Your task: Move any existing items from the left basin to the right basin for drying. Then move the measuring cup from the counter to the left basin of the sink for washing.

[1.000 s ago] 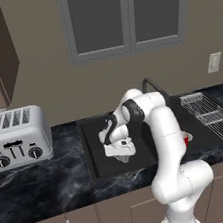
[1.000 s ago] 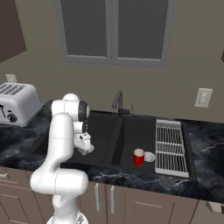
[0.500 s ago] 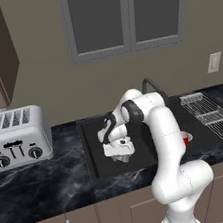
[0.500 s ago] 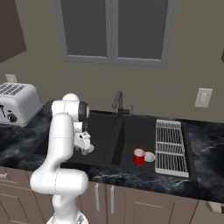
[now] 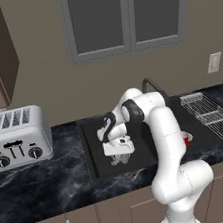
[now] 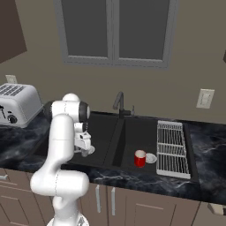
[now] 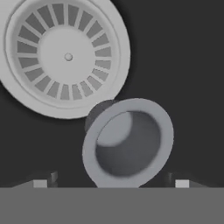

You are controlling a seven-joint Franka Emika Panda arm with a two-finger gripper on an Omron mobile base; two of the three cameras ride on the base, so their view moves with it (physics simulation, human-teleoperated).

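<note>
Hanging low over the left basin [image 5: 96,151] at the centre of the left base view, the hand [image 5: 120,158] has its fingers spread wide apart, gripping nothing. The measuring cup [image 7: 127,143] sits between the fingertips beside the round drain [image 7: 64,54], its lower rim cut off. The red mug [image 6: 140,158] stands in the right basin [image 6: 137,137], lower right of centre.

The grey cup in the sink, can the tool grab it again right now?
Probably yes. The tool hangs open right above the measuring cup, which sits beside the drain in the left basin, one fingertip on each side, nothing between.
</note>
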